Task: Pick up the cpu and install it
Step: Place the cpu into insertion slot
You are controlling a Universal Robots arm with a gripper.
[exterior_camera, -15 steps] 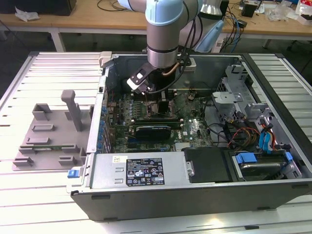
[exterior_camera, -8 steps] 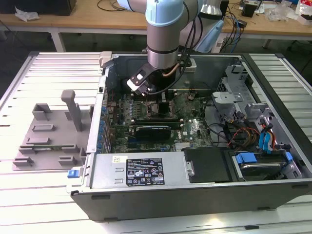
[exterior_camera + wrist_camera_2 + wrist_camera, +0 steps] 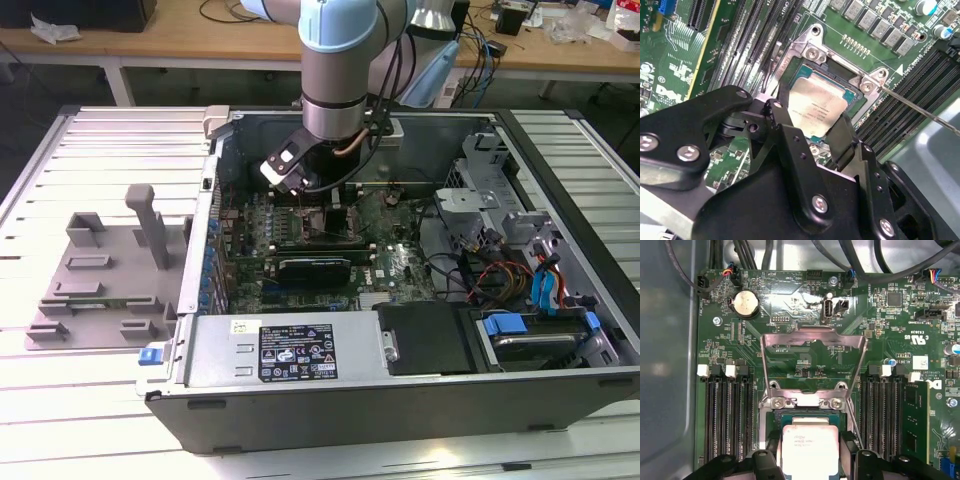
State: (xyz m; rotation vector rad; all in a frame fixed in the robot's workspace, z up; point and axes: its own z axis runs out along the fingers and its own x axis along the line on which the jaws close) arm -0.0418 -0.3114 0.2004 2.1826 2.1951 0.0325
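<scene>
The fingers (image 3: 784,119) are opening, letting go of the cpu (image 3: 816,106) at two opposite edges, and it lies flat and straight between them, metal top up. In the first wrist view the cpu sits directly over the socket (image 3: 805,416). Its edges run parallel to the socket's sides, and a thin strip of socket shows past its edge on the hinge side. The metal frame (image 3: 812,340) is flipped open, away from the cpu, and the thin lever (image 3: 920,107) stands clear beside it. Whether the cpu rests in the socket or hangs just above it cannot be told. In the exterior view the arm (image 3: 335,90) reaches down into the computer case (image 3: 300,400), toward the exterior view's left.
</scene>
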